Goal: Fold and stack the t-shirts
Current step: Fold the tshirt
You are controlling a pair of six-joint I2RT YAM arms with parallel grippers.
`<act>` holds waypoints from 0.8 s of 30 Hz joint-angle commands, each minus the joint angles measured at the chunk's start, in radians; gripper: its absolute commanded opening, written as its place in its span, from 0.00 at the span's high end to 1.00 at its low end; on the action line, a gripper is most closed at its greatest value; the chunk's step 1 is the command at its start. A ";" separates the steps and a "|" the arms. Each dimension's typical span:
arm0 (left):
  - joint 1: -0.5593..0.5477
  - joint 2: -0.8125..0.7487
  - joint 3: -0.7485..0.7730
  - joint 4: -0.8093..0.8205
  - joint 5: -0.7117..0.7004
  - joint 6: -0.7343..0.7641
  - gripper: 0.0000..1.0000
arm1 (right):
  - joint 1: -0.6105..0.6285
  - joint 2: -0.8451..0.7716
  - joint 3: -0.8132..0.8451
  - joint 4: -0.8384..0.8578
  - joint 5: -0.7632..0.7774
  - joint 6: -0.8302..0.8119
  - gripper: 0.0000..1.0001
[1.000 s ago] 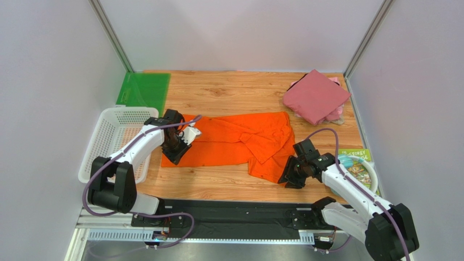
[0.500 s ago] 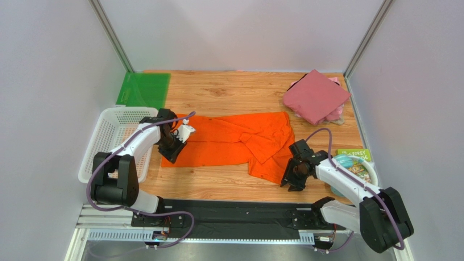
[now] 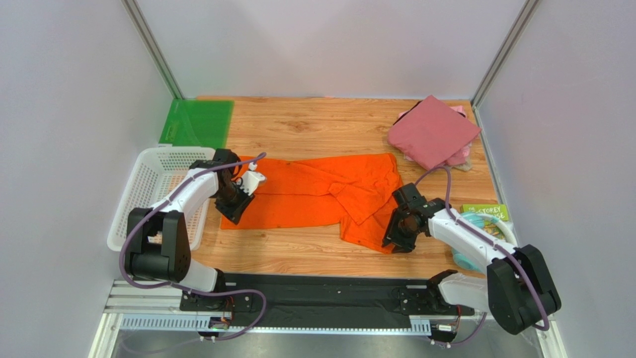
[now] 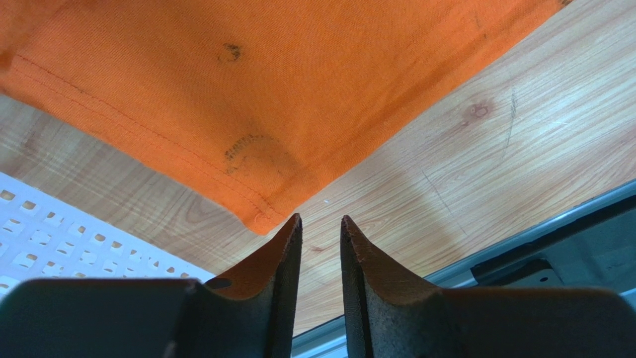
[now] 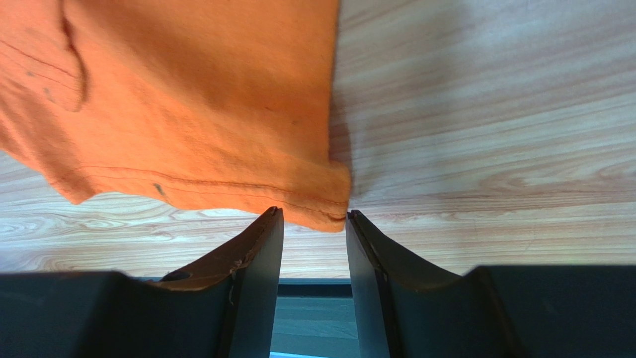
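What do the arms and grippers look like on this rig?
The left arm and right arm have white link shells with black joints and bases; a mauve cable loops along each. The left gripper and right gripper are black, with dark, tapered wedge fingers chipped at the edges.

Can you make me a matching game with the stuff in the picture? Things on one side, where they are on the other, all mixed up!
Things:
1. orange t-shirt
2. pink t-shirt
3. green sheet
4. white basket

Places:
A. far right corner
B. left side, by the left arm
C. spread out in the middle
D. far left corner

Pairs: 1-C, 2-A, 3-D, 4-B
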 commanded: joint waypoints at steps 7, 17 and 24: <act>0.008 0.022 -0.042 0.038 -0.009 0.026 0.64 | -0.001 -0.006 0.031 0.035 0.022 -0.013 0.62; 0.019 -0.005 -0.053 0.038 -0.090 0.010 0.61 | 0.001 -0.009 0.000 0.062 -0.001 -0.007 0.65; 0.022 0.045 -0.069 0.096 -0.189 -0.039 0.47 | 0.001 -0.013 -0.010 0.076 -0.018 -0.009 0.65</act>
